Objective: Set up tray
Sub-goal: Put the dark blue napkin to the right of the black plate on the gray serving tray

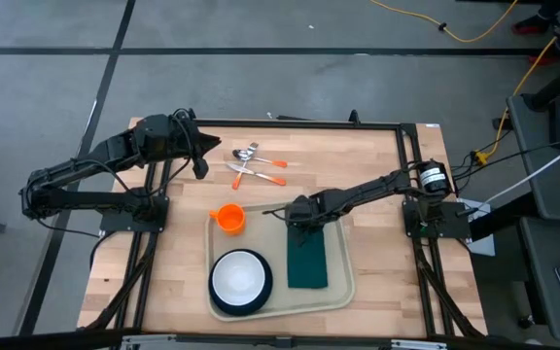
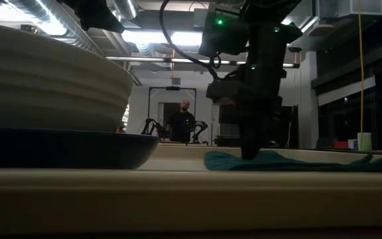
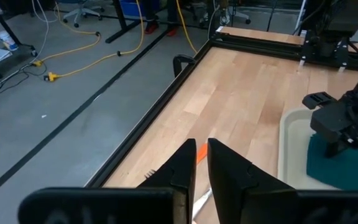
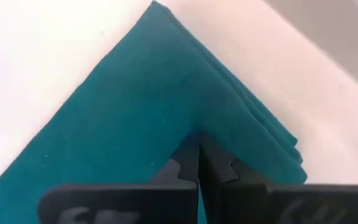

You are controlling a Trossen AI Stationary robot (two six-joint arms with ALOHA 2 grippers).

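While my right gripper (image 1: 299,218) sits closed, tips pressed on the napkin (image 1: 308,261) in the tray (image 1: 343,288), left gripper (image 1: 200,167) hangs near-closed, empty, well beyond the tray over the bench (image 1: 377,156).

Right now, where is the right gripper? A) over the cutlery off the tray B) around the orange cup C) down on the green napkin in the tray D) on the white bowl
C: the right gripper sits shut with its tips on the far end of the green napkin, which lies flat in the tray beside the white bowl.
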